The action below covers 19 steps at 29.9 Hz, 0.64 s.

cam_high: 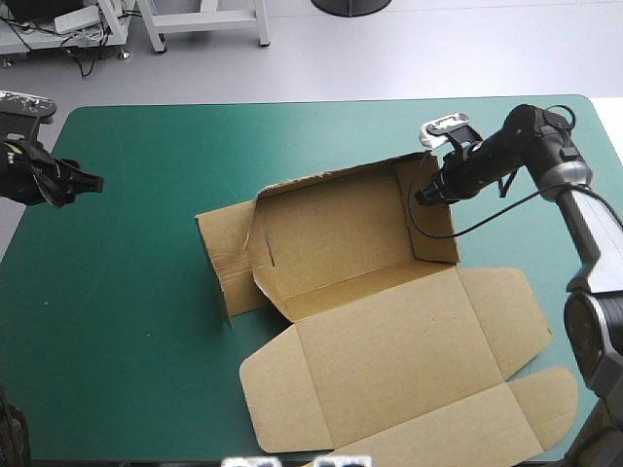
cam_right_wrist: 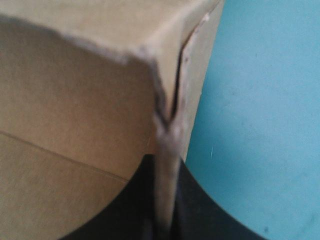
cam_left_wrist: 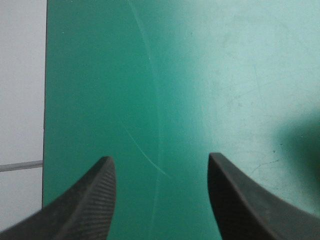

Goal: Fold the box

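High view: box (cam_high: pixel 370 321) lies right of middle on the table (cam_high: pixel 136 321), walls raised on the far half, lid flat toward the near edge and near right corner. The right gripper (cam_high: pixel 425 195) is at the top of the box's right wall. The left gripper (cam_high: pixel 95 182) is at the table's left edge near the far left corner, well apart from the box

Left wrist view: left gripper (cam_left_wrist: pixel 159 159) released, fingers (cam_left_wrist: pixel 85 200) wide apart over bare teal-green cover (cam_left_wrist: pixel 150 75)

Right wrist view: right gripper (cam_right_wrist: pixel 164 165) clenched on the box (cam_right_wrist: pixel 75 100), upright wall edge pinched between the fingers
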Each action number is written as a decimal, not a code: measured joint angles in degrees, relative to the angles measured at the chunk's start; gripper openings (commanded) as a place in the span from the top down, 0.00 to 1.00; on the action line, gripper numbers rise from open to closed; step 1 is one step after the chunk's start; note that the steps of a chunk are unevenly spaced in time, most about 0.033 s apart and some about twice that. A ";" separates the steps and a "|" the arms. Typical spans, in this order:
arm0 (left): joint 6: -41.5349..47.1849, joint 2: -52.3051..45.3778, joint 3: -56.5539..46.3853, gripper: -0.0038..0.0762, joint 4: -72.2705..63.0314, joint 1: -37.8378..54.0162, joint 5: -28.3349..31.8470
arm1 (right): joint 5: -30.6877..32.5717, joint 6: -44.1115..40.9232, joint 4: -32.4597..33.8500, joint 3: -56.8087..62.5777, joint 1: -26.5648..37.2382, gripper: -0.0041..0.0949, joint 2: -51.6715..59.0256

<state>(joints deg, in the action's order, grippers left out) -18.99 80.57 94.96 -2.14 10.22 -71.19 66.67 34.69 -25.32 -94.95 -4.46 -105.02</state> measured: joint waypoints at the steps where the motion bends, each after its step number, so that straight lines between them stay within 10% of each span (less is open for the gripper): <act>1: 0.00 0.04 -0.15 0.45 0.00 0.00 0.00 | -0.72 -0.04 -0.38 -0.99 -0.29 0.98 -1.28; 6: 0.00 0.24 -0.75 0.45 0.00 0.00 0.17 | -2.09 -0.68 -1.45 -5.87 -1.22 0.90 -6.86; 15: 0.00 0.28 -0.75 0.45 -0.19 0.00 0.41 | 3.71 -5.02 2.90 -12.74 -1.36 0.21 -7.14; 19: 0.00 0.28 -0.75 0.45 -0.57 0.00 0.41 | 3.97 -10.49 4.99 -16.29 -1.36 0.18 -3.55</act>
<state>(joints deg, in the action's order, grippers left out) -18.99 80.86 94.20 -2.72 10.22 -70.79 70.64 24.20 -20.33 -111.24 -5.82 -108.57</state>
